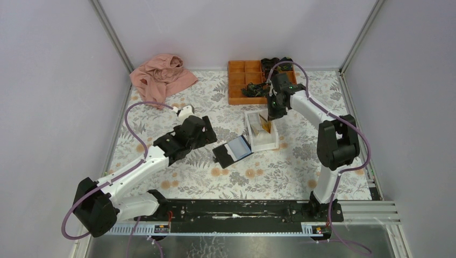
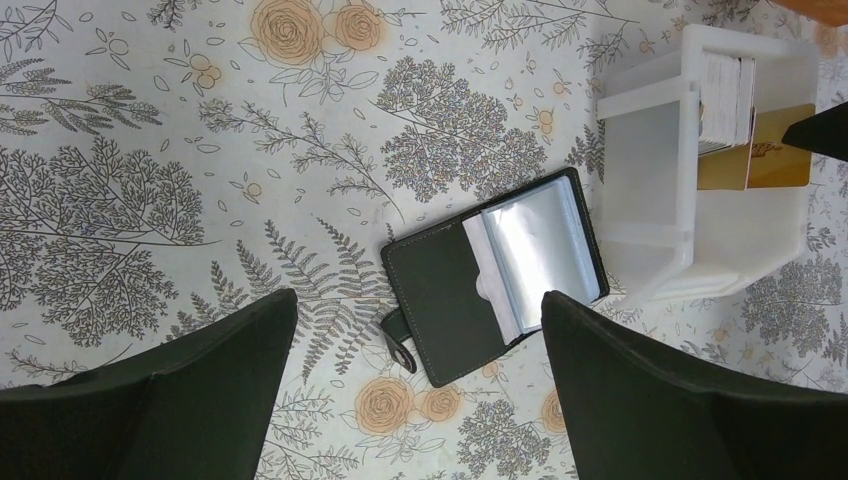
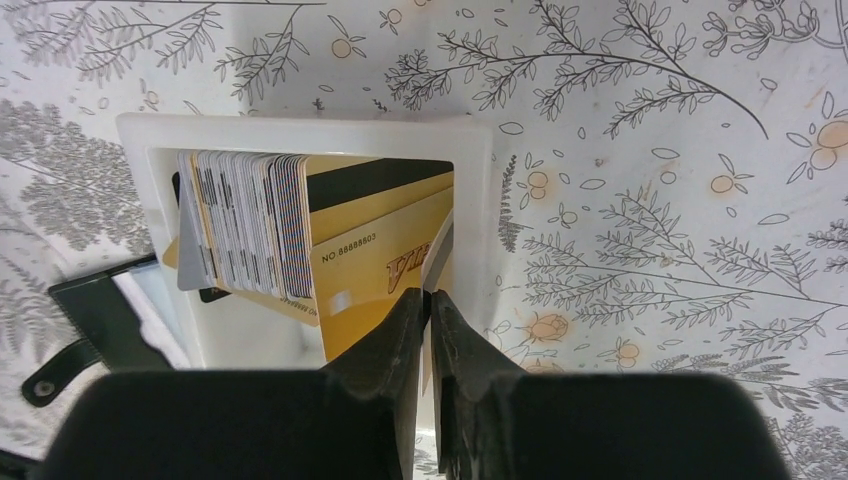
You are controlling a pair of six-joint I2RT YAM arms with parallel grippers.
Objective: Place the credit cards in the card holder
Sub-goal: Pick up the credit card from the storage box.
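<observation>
Step in hand: pulling one card from the tray. Nothing is in the holder yet.

- Right claw (image 3: 430,300) reaches down into the white tray (image 3: 300,130), fingers clenched to a thin slit on the lower edge of a gold card (image 3: 380,250). A grey sliver shows beside that edge; can't tell if it is a second card.
- The gold card leans away from the stack of cards (image 3: 245,220), which stands on edge at the tray's 9 o'clock side in the right wrist view.
- The holder (image 2: 440,300) lies open on the cloth-patterned table, clear pocket up, tab at its 7 o'clock corner. Seen from above it sits near table centre, with the tray just beside it at 1 o'clock.
- Left claw (image 2: 418,300) hovers to the left of the holder, released wide, touching nothing.

Judgement on the next move: lift the gold card straight up clear of the tray wall, checking that only one comes, then carry it toward 7 o'clock to the holder. The pocket mouth is narrow and the holder is loose, so the left claw likely has to pin the black cover while the card slides in edge first.
</observation>
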